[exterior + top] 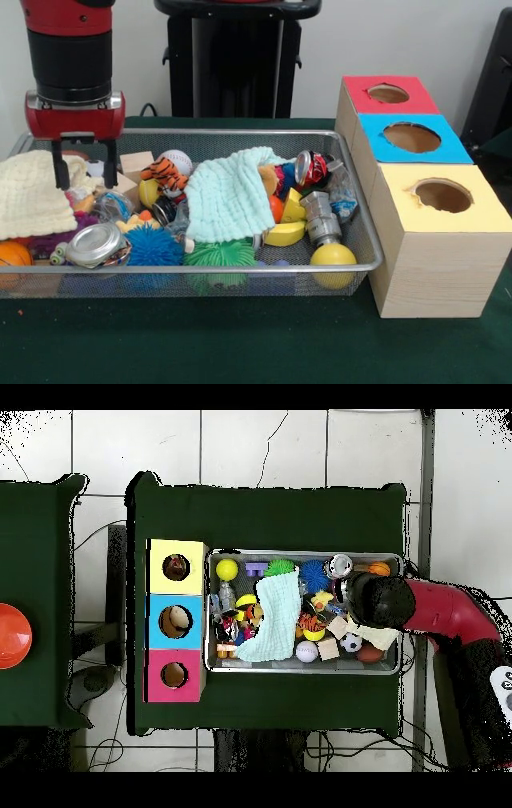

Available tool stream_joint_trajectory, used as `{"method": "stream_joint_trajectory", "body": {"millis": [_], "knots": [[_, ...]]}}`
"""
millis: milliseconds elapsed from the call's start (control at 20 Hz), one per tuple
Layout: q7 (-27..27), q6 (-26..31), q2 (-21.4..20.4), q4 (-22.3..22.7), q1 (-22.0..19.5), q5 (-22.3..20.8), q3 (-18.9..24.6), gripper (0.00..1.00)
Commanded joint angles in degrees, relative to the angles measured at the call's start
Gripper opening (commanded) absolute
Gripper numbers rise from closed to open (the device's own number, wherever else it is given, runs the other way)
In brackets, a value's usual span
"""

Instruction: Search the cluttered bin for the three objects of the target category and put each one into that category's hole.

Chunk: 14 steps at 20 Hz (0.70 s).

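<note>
Step in hand, by my read: search phase. Gripper (85, 164) hangs over the bin's (364, 232) left end in front view, fingers (60, 170) spread, nothing between them. They dip just behind the cream cloth (32, 196), tips down near the bin floor; contact or not, can't tell.

Targets: three small limp speckled pieces. None clearly visible in either view. A bit of multi-colour stuff shows by the crushed can (312, 168) past the mint cloth's (228, 196) right edge, too jumbled to call. Likely buried under the cloths or other clutter.

Relative to fingers: if that patch is a target, it lies well apart, toward the opposite end of the bin, mint cloth between. Nothing target-like directly beneath the fingers.

Yellow box (436, 240) w/ its hole (442, 195) stands just beside the bin's right end on the counter (240, 336), nearest the camera of three boxes. Overhead: something shows inside the hole (176, 567), can't identify.

Next move calls for: uncovering. Lift or drag a cloth aside, then re-scan. Cream cloth is closest. Limp thin pieces need a pinch low at the mesh; risk of snagging a cloth or neighbour along w/ it.
</note>
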Motion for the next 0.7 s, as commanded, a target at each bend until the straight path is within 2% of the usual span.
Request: {"method": "stream_joint_trajectory", "body": {"millis": [50, 300, 550, 700], "knots": [[-13.56, 2.88, 2.13, -2.15, -0.71, -4.41, 5.61, 1.00], [-13.95, 3.27, 2.47, -2.97, -1.54, -4.68, 6.75, 1.00], [-15.18, 6.18, 0.52, -3.92, -2.17, -4.14, 7.58, 1.00], [-15.81, 5.26, 0.80, -3.11, -3.50, -4.79, 7.92, 1.00]]}}
